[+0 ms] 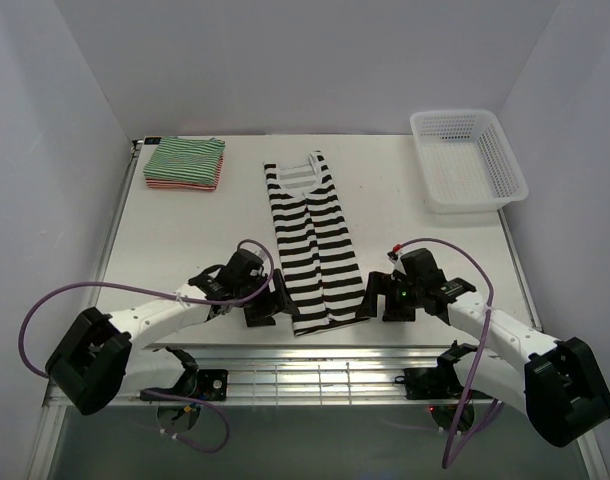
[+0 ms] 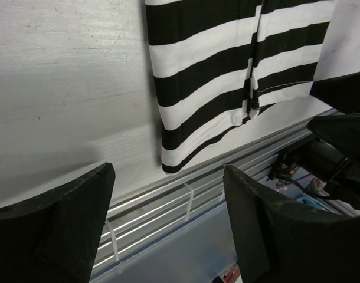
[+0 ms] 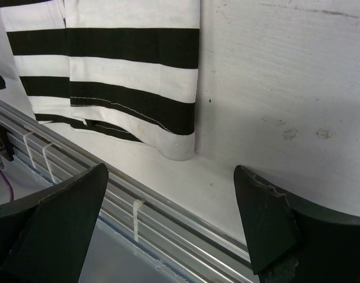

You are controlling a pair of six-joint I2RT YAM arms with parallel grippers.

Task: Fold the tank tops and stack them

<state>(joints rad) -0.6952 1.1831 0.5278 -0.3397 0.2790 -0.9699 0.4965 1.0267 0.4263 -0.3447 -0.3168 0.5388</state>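
Note:
The black-and-white striped tank top [image 1: 307, 240] lies as a long narrow strip down the table's middle, folded lengthwise, its hem at the near edge. My left gripper [image 1: 268, 303] is open and empty just left of the hem's left corner [image 2: 168, 162]. My right gripper [image 1: 377, 298] is open and empty just right of the hem's right corner [image 3: 179, 148]. The green-and-white top [image 1: 186, 160] lies folded at the far left, on the folded red-and-white top [image 1: 181, 185], of which only the edge shows.
A white plastic lattice basket [image 1: 468, 160] stands at the far right. The table's near edge has a metal rail [image 1: 315, 375] with cable ties, right below both grippers. White walls enclose the table on three sides.

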